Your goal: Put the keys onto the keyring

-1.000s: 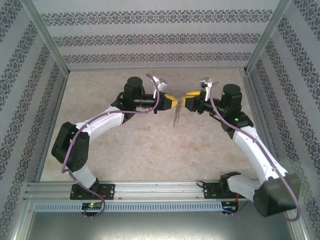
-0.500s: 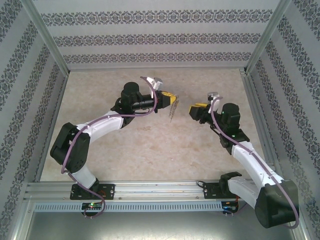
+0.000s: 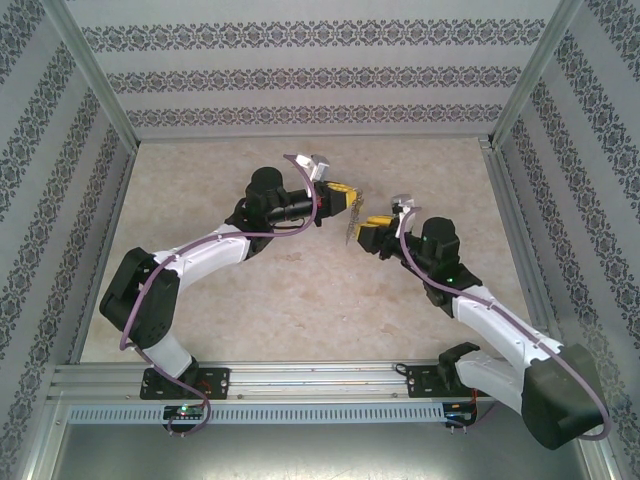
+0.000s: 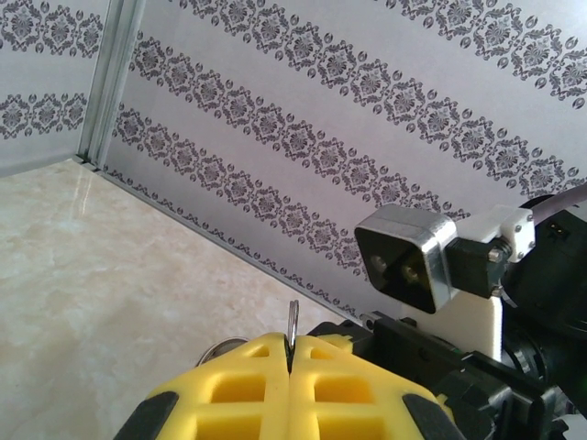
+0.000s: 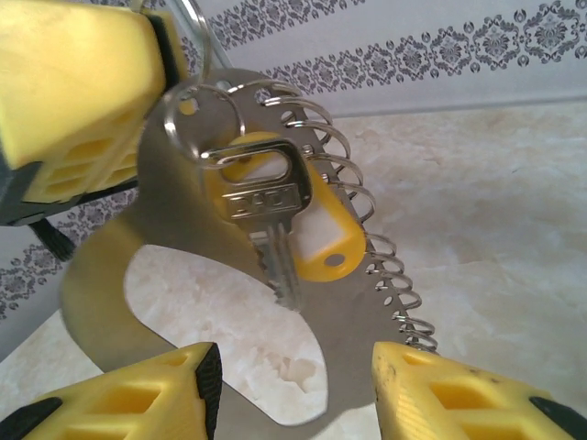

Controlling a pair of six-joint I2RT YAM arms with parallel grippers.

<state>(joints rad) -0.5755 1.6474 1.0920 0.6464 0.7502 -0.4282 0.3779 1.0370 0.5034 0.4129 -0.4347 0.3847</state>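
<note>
Stamped characters on the head of the key (image 5: pixel 268 206), ten o'clock from its yellow tag (image 5: pixel 323 236), too blurred to read.

Robotics lab test cell: aluminium frame (image 3: pixel 300 375), patterned wall panels (image 3: pixel 300 75) enclosing a marble-look bench (image 3: pixel 300 300).

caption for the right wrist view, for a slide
Right gripper open before a silver key dangling on the grey keyring, which the shut left gripper holds up.

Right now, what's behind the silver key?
A yellow oval plastic tag, then a flat grey metal plate edged with wire rings. The key covers the tag's left side.
</note>
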